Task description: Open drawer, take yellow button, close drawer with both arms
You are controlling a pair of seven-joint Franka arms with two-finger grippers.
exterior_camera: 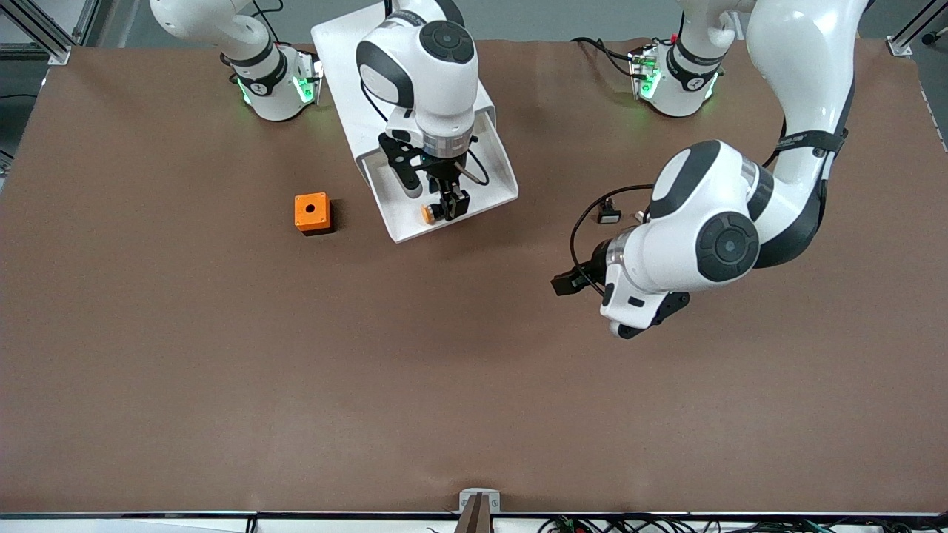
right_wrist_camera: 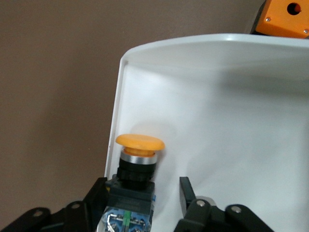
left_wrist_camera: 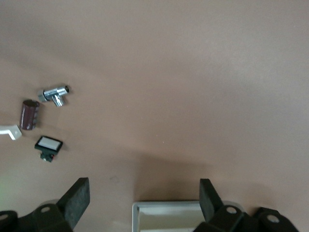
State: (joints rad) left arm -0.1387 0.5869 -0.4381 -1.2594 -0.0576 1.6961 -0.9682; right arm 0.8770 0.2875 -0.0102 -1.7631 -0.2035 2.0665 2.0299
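A wide brown table point(exterior_camera: 222, 385) fills the room here, matte under even light, with aluminium framing point(exterior_camera: 44, 33) at its corners and cables point(exterior_camera: 592, 524) along the near edge.

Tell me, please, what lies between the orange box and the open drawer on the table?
Nothing: between the orange box and the drawer, the front view shows only bare brown table.

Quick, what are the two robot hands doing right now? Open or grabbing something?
Left gripper: open, empty, over the table.
Right gripper: in the open drawer, fingers around the button, closing on it.
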